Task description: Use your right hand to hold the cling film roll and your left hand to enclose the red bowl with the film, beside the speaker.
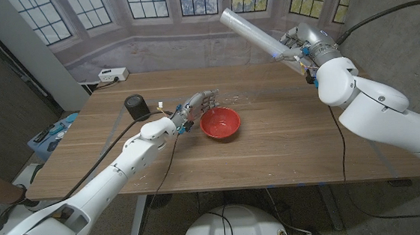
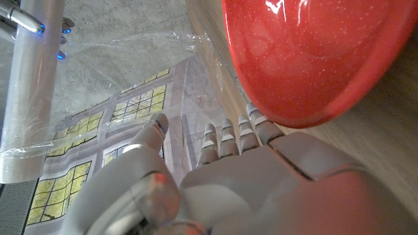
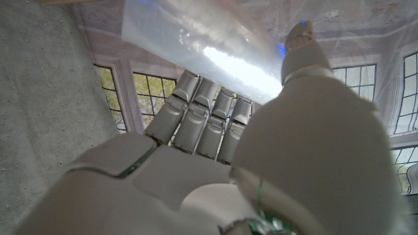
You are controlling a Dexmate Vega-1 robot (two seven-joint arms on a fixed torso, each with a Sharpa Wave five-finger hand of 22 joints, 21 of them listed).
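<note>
Black speaker point(image 1: 137, 104) at left on the wooden table point(image 1: 273, 157). Red bowl point(image 1: 219, 123) mid-table, right of the speaker, nothing visible inside it. Left hand point(image 1: 194, 108) sits just left of the bowl, fingers point(image 2: 230, 137) reaching past its rim and open near the edge of a clear film sheet point(image 2: 147, 72) stretched toward the roll. Right hand point(image 1: 300, 48) is raised above the table's far right side, wrapped around one end of the cling film roll point(image 1: 252, 30); roll tilts up and to the left.
</note>
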